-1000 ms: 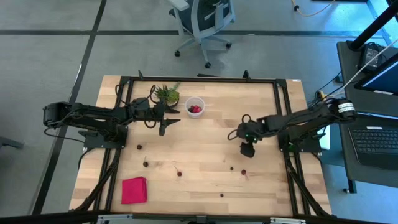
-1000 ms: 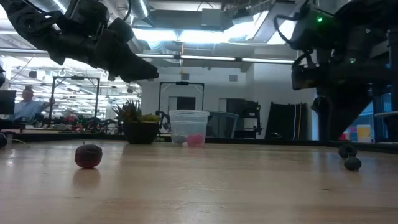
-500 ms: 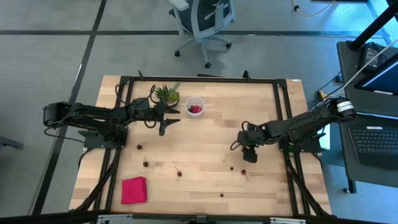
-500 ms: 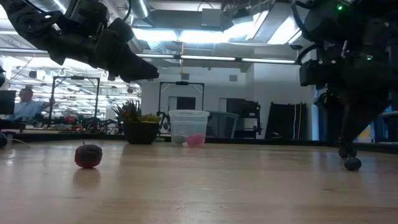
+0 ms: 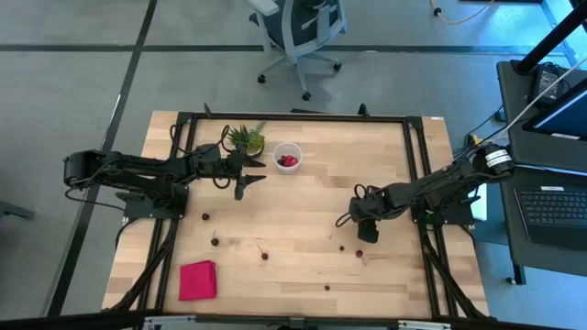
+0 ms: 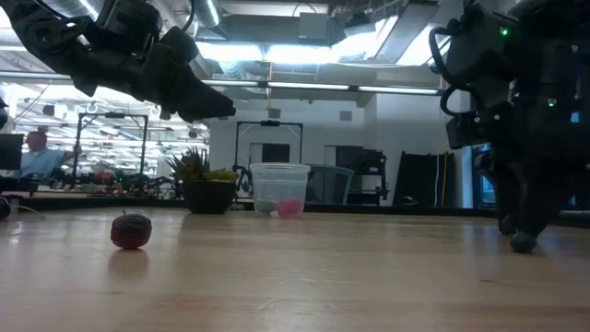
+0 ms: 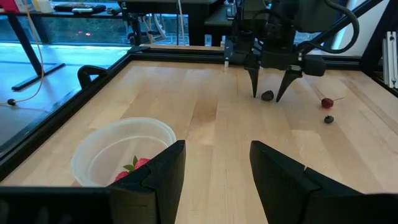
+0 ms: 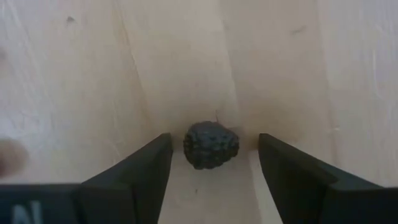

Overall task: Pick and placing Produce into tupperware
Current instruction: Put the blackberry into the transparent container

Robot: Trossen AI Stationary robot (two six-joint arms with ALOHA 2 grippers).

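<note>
The tupperware [image 5: 288, 156] is a small clear round cup standing on the far part of the table beside the potted plant [image 5: 246, 139]; a few red fruits [image 7: 134, 167] lie in it. My left gripper [image 5: 241, 186] hovers open just to the left of it. My right gripper [image 7: 272, 93] is open and low over the table's right half. Its fingers stand on either side of a dark bumpy berry [image 8: 210, 149] that rests on the wood, with a gap on both sides. In the high view the right gripper [image 5: 364, 236] hides that berry. More produce lies loose nearby [image 5: 341, 247] [image 5: 359, 254].
Loose fruits lie scattered on the near half of the table [image 5: 215, 241] [image 5: 264, 254] [image 5: 326, 287] [image 5: 204, 217]. A flat pink-red cloth [image 5: 197, 280] lies at the near left corner. A black frame [image 5: 293, 117] rims the table. An office chair [image 5: 303, 32] stands beyond the far edge.
My right gripper has moved a little toward the table's near edge and come down, so that its open fingers now stand around the dark berry on the wood. The left arm has kept still.
</note>
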